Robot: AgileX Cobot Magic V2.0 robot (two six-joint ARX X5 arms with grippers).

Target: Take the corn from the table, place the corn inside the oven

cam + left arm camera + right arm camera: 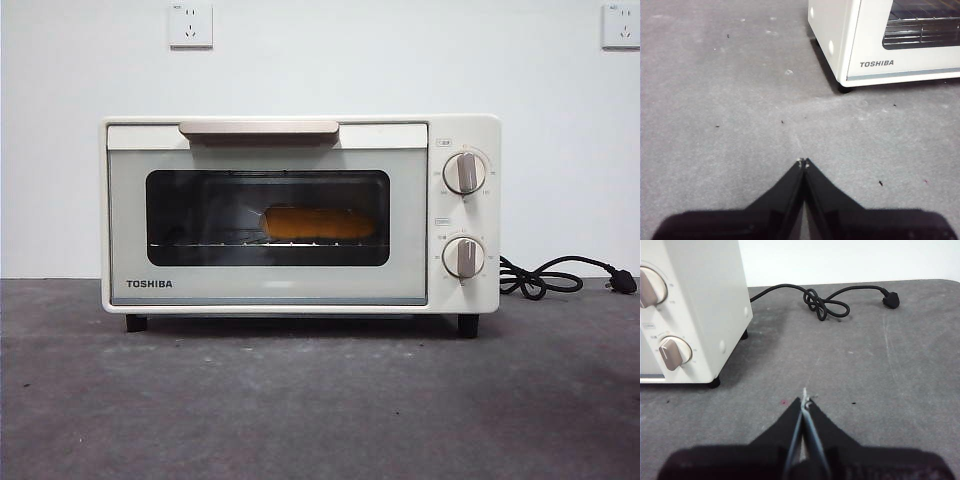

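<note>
Resting on the rack inside the closed oven [300, 215], corn [318, 223]: task judged complete. Left end effector [803, 162] and right end effector [805, 401]: jaws together, empty, above bare tabletop [320, 400] flanking the oven.

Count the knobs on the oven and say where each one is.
2. The upper knob and the lower knob sit stacked on the oven panel, beside the window. None seems hidden.

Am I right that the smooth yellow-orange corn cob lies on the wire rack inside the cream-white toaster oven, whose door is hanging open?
Not quite: the door is shut. The front view shows the yellow-orange corn cob on the wire rack behind the dark glass window of the cream-white toaster oven, with its beige bar handle up at the top. The rest is right.
</note>
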